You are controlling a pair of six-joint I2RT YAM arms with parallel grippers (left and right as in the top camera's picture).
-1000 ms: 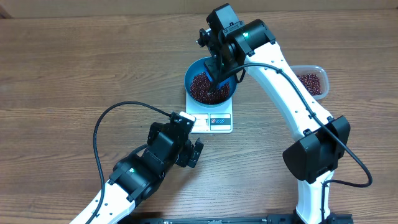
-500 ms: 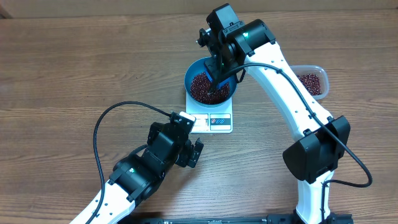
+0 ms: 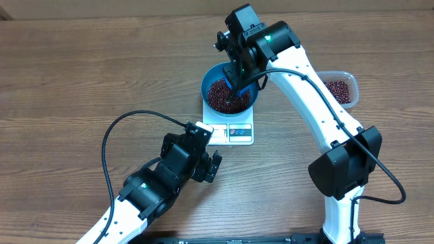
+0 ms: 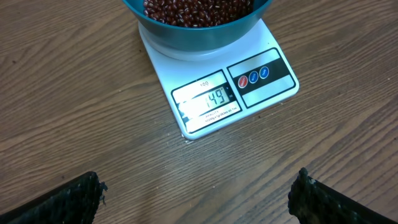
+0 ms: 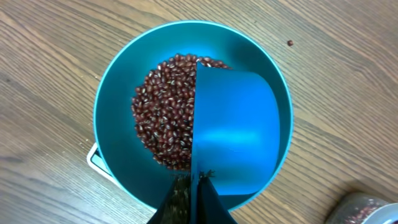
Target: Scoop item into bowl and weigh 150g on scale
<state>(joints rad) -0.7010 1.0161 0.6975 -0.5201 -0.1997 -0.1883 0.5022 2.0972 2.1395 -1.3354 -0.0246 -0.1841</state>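
The blue bowl [image 3: 205,85] stands on the white scale [image 3: 234,133], holding a heap of red-brown beans [image 3: 220,95]. My right gripper [image 3: 239,73] hangs over the bowl, shut on the thin handle of a blue scoop [image 5: 236,137]. The scoop is tipped on its side inside the bowl [image 5: 118,81], beside the beans [image 5: 161,118], and no beans show on its face. The scale's display [image 4: 208,99] reads about 149. My left gripper [image 4: 196,200] stands wide open over bare wood, just in front of the scale [image 4: 261,87], with nothing between its fingers [image 4: 68,202].
A clear plastic tub [image 3: 340,89] with more beans sits to the right of the bowl, behind my right arm. One stray bean [image 5: 290,43] lies on the wood past the bowl. The left arm's black cable [image 3: 108,146] loops over the table at the left.
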